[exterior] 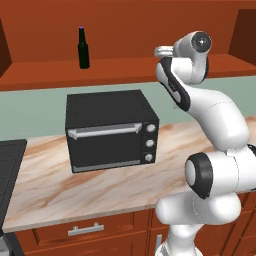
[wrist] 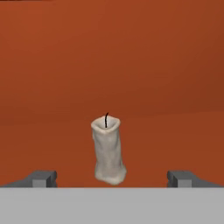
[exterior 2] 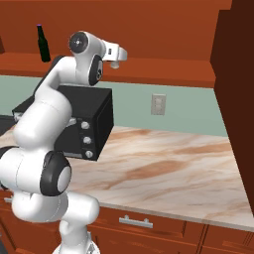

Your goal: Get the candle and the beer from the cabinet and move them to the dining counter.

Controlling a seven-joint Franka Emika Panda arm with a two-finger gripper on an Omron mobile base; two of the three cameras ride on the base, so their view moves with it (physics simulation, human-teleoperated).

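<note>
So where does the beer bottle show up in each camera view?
Left base view: the beer stands upright on the cabinet shelf, upper left, above the black toaster oven.
Right base view: the beer stands at the far upper left, on the same shelf.
Hand view: not in it; the candle stands there instead.
Shared landmark: the toaster oven, in both base views.
</note>
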